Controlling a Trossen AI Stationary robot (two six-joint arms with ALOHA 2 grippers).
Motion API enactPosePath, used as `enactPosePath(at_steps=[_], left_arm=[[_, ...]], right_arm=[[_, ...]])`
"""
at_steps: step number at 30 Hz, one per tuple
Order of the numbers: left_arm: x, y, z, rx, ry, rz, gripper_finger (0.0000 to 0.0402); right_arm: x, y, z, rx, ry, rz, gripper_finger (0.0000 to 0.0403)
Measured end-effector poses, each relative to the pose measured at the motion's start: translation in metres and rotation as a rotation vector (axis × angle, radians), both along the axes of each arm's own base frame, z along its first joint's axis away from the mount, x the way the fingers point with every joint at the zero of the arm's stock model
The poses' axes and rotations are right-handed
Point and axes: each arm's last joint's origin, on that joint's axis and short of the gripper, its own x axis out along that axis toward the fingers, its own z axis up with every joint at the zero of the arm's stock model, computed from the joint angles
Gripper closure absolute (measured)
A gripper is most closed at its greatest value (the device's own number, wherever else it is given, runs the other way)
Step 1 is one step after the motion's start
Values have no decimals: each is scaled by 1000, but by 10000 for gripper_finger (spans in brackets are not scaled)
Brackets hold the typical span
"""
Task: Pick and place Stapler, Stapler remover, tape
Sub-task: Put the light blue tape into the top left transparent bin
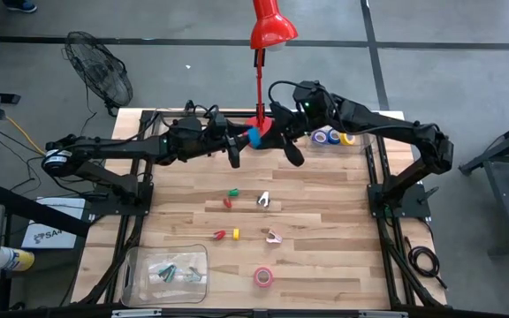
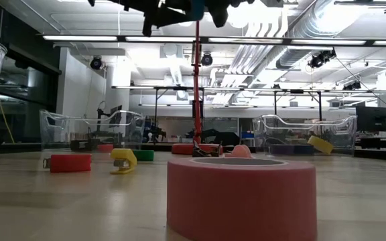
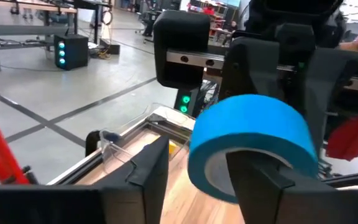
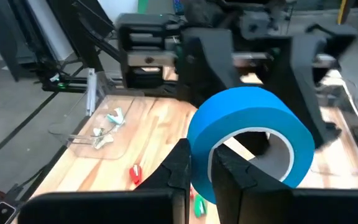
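Right hand (image 4: 199, 177): fingers pinched on the wall of the blue tape roll (image 4: 244, 137), one finger inside the ring, one outside; held up off the worktop (image 1: 325, 256) near the red lamp (image 1: 270, 26).
Left hand (image 3: 197, 180): fingers parted, one on either side of the same roll; whether they touch it cannot be told.
Position of both hands: meeting at the far middle of the worktop, beside the lamp pole, per the high view.
Right wrist view only: clear tray (image 4: 104, 134) with small pale items in it, and a red clip (image 4: 135, 174) on the wood below.
Left wrist view only: the right arm's body behind the roll; a clear bin corner at the worktop edge.
Low view only: pink tape roll (image 2: 241, 195) lying flat nearest the camera; the arms show only at the upper edge.
High view only: whole layout.
Tape count: one blue held; one pink near the front edge; a cluster of rolls (image 1: 332, 136) at the far right, number unclear.
Small clips (image 1: 232, 196): about seven scattered mid-worktop, in red, green, yellow, white and pink.
Stapler: not identified in any view.
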Motion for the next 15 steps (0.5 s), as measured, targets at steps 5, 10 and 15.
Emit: enactPosePath(at_steps=[5, 10, 15], left_arm=[[0, 1, -2, -7, 18, 24, 217], [-1, 1, -5, -12, 51, 46, 184], [-2, 2, -12, -18, 121, 97, 166]], right_arm=[[-8, -10, 0, 2, 38, -60, 374], [-20, -20, -5, 13, 123, -139, 374], [-39, -39, -18, 4, 316, -303, 374]])
